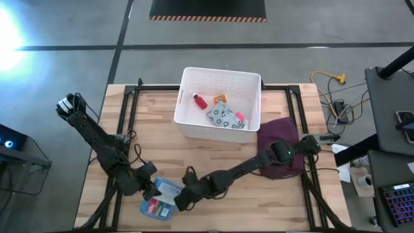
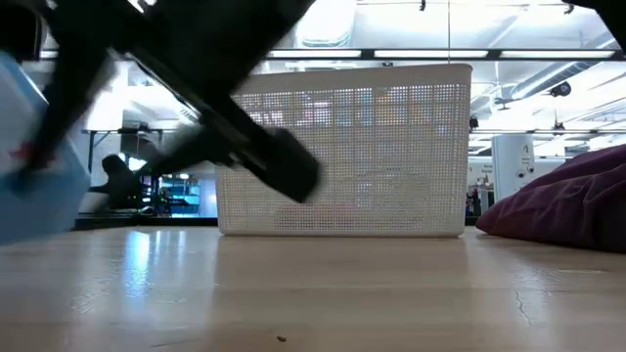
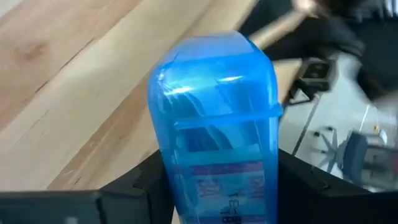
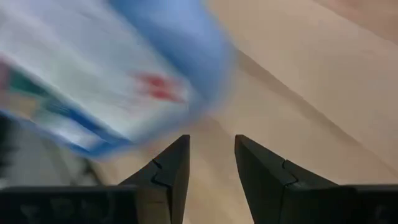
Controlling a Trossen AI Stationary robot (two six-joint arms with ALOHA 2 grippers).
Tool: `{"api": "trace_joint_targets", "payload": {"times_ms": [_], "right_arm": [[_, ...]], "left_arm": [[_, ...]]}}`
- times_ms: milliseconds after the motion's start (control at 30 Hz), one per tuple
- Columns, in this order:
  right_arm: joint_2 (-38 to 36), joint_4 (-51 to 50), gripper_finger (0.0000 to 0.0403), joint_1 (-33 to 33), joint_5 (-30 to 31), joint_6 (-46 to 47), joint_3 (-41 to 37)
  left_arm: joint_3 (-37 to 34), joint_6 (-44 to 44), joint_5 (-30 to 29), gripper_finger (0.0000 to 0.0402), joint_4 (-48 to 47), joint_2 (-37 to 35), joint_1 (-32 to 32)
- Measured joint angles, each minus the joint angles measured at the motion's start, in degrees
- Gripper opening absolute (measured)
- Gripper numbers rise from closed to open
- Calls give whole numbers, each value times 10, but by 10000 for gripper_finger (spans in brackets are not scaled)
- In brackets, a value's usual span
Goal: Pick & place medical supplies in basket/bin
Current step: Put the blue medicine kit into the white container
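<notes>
We grip the box point(image 1: 160, 197) in the left end effector point(image 1: 150, 189) for binning; the right end effector point(image 1: 183, 196) waits beside it, slightly open.

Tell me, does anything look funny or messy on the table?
A bit. The blue first-aid box isn't lying flat: the left end effector holds it tilted at the table's near edge, right end effector beside it. A maroon cloth lies crumpled beside the white basket. Nothing spilled.

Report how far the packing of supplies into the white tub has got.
Done: a red bottle, an orange item and a patterned packet lie in the tub. In hand: the left gripper grips the blue first-aid box; the right gripper is beside it. Left: binning that box.
</notes>
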Motion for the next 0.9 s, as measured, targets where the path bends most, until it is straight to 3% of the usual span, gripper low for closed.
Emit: {"api": "trace_joint_targets", "payload": {"times_ms": [133,333,467,600,667,733,800,900], "right_arm": [[-13,-135,120,27,34,-8,-1],[-47,-319,119,74,73,16,-1],[-60,-400,116,104,97,74,-2],[-70,-449,114,122,97,135,-2],[-72,-461,114,126,97,158,-2],[-77,-477,113,128,97,177,-2],[-83,-480,113,128,103,197,-3],[-93,-482,111,131,125,221,-3]], "left_arm": [[54,53,-33,184,-52,-27,0],[217,145,-142,184,-253,-35,8],[346,288,-235,184,-317,-34,50],[451,480,-250,181,-317,-33,156],[487,554,-218,181,-323,-34,242],[514,615,-124,180,-319,-27,357],[527,659,-2,180,-309,-14,487],[524,682,232,180,-265,21,667]]}}
